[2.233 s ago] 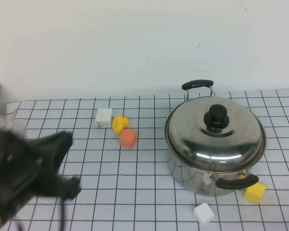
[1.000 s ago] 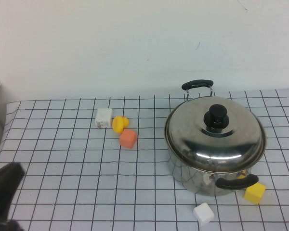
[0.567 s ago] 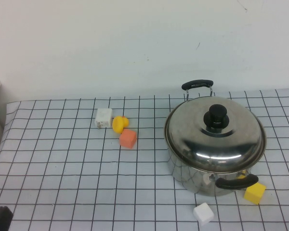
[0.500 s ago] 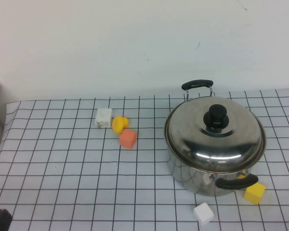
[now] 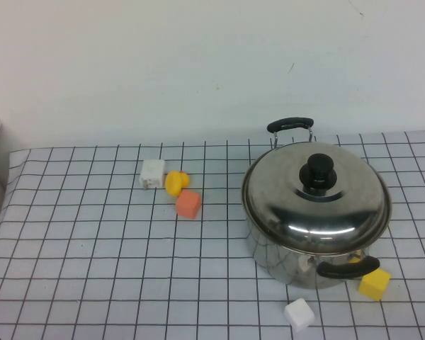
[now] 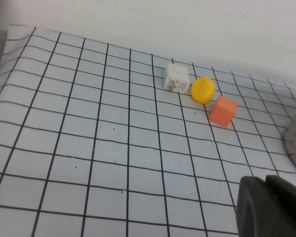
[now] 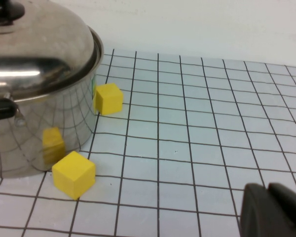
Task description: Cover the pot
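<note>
The steel pot [image 5: 290,251] with two black side handles stands at the right of the table, and the domed steel lid [image 5: 340,209] with a black knob [image 5: 318,171] sits on it. It also shows in the right wrist view [image 7: 34,133], with its lid [image 7: 39,44] in place. Neither arm shows in the high view. My left gripper [image 6: 266,197] is shut and empty over the left part of the table, away from the pot. My right gripper [image 7: 269,202] is shut and empty, low over the table to the pot's right.
A white block [image 5: 152,173], a yellow piece [image 5: 174,183] and an orange cube [image 5: 188,204] lie left of the pot. A yellow cube [image 5: 375,283] and a white cube [image 5: 299,314] lie at the pot's near side. Another yellow cube [image 7: 108,98] lies by the pot.
My left arm has drawn back towards the near left corner and out of the high view. The pot and lid have not moved.
</note>
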Motion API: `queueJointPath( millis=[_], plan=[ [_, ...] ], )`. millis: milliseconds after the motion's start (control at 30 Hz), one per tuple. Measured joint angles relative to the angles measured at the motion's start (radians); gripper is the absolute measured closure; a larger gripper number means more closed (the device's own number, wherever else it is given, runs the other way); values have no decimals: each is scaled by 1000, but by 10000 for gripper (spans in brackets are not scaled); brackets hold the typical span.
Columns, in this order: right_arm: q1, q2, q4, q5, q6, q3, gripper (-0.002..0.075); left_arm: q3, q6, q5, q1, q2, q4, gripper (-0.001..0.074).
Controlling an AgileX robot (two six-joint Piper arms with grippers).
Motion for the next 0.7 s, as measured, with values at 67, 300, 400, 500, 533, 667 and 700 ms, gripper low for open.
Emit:
queueJointPath(
  millis=[67, 300, 400, 500, 533, 667, 700],
  plan=[
    [0, 0, 0, 0, 0, 0, 714, 0, 22, 2, 2, 0, 0, 736],
    [0, 0, 0, 0, 0, 0, 714, 0, 32, 2, 21, 0, 0, 736],
    [0, 0, 0, 0, 0, 0, 714, 0, 34, 2, 49, 0, 0, 736],
    [0, 0, 0, 0, 0, 0, 714, 0, 36, 2, 52, 0, -5, 736],
    [0, 0, 0, 0, 0, 0, 714, 0, 38, 2, 52, 0, -5, 736],
    [0, 0, 0, 0, 0, 0, 714, 0, 38, 2, 52, 0, -5, 736],
    [0, 0, 0, 0, 0, 0, 714, 0, 38, 4, 52, 0, -5, 736]
  ],
)
